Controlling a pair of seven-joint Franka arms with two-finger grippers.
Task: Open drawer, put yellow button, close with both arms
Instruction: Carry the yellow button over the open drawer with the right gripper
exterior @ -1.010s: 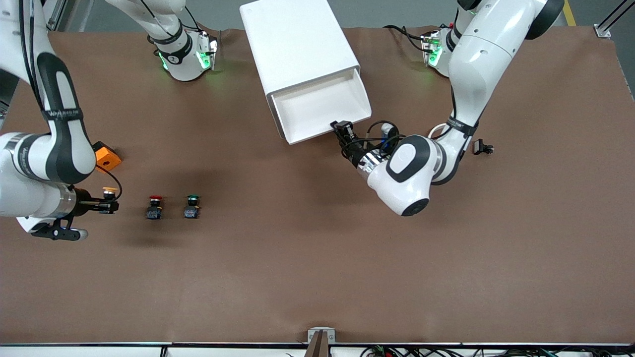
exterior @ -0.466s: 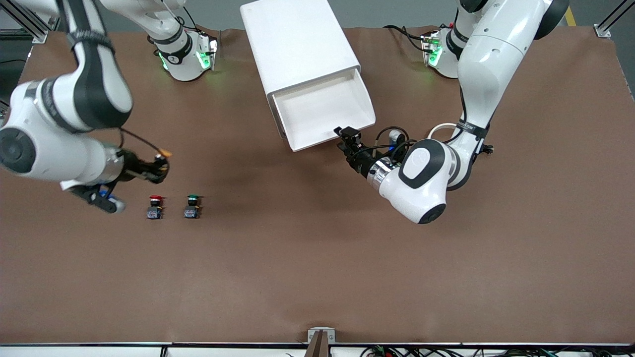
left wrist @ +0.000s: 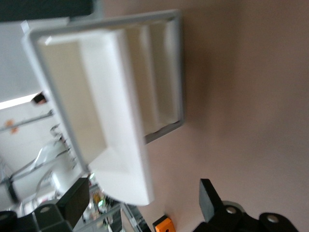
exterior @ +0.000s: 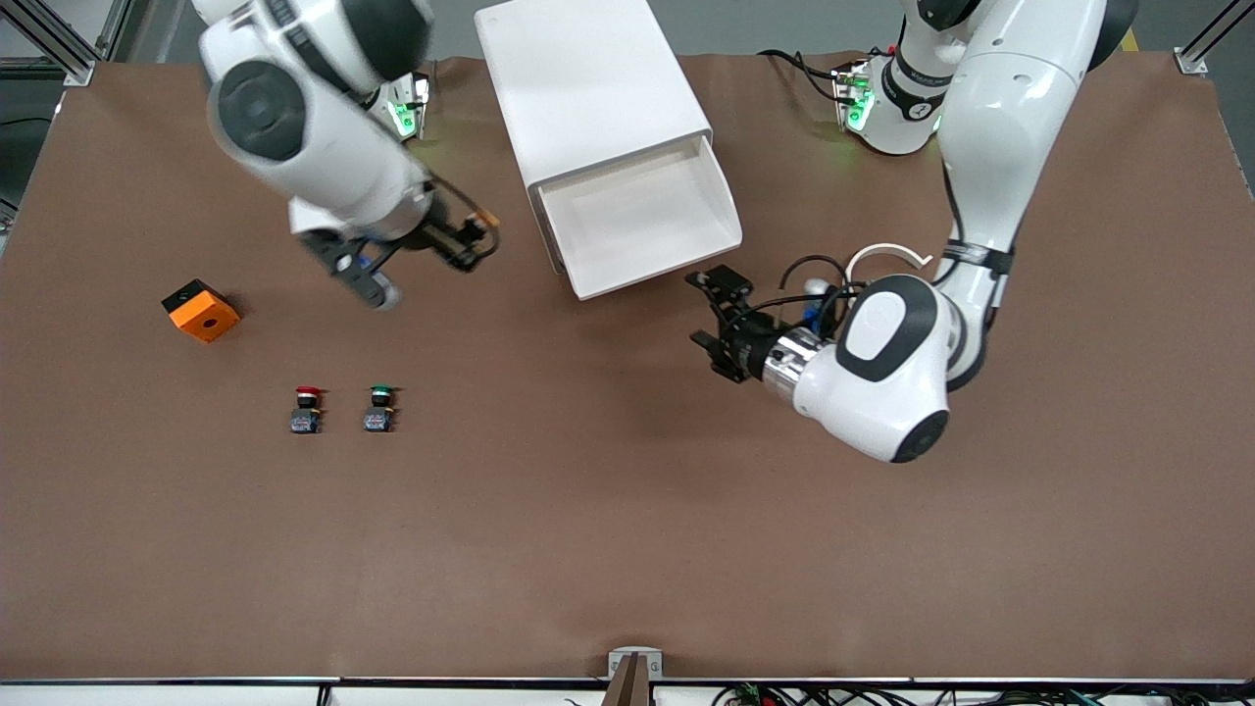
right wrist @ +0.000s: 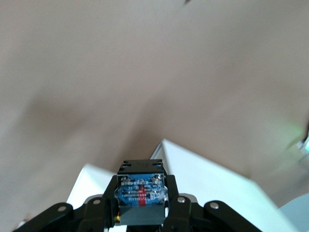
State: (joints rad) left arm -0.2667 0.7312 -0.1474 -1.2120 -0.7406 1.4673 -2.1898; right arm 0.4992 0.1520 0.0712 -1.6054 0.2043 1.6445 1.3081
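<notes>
The right tool hangs over the surface beside the cabinet, clamped on the yellow button. The drawer stands pulled out — the left tool, fingers apart, hovers just off its front corner.

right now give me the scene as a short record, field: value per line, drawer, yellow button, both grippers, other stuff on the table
drawer: top drawer of the white cabinet pulled out, nothing in it
yellow button: held in the right gripper; its black-blue body shows between the fingers
right gripper: shut on the button, in the air beside the cabinet toward the right arm's end
left gripper: open, holding nothing, over the table just off the drawer front
other items: red button, green button, orange block
</notes>
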